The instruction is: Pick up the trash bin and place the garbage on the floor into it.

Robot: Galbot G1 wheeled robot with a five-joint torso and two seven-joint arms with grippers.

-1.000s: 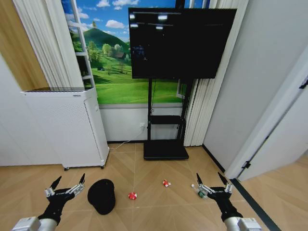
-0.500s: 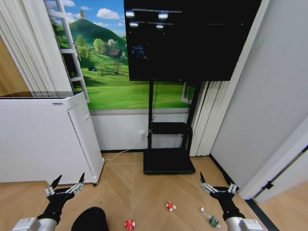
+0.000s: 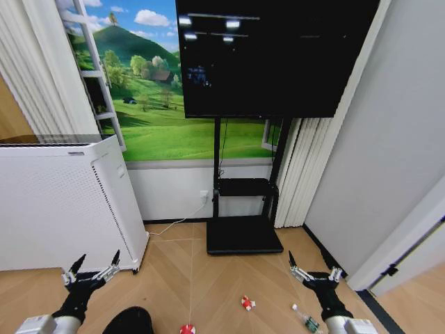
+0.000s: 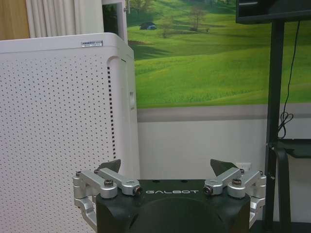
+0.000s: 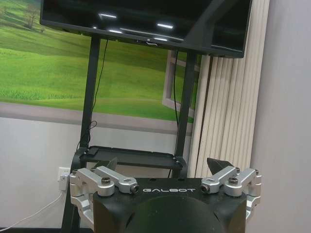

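Observation:
The trash bin (image 3: 129, 321) is a small black round bin on the floor (image 3: 208, 285) at the lower edge of the head view, just right of my left gripper (image 3: 96, 259). That gripper is open and holds nothing. The garbage lies on the wood to the right: a red-and-white can (image 3: 186, 329), a crumpled red-and-white wrapper (image 3: 246, 303) and a small clear bottle (image 3: 306, 320). My right gripper (image 3: 315, 264) is open and empty, held level high above the floor. In the wrist views the left gripper (image 4: 167, 166) and right gripper (image 5: 164, 163) both stand wide open, facing the wall.
A tall white appliance (image 3: 62, 202) stands at the left, close behind the bin. A big TV (image 3: 274, 56) on a black stand with a flat base (image 3: 243, 236) is straight ahead. A white wall and door frame (image 3: 400, 261) close off the right side.
The whole head picture has shifted: the bin and the garbage now lie lower and nearer, the appliance larger. Both grippers stay open and empty in the same pose.

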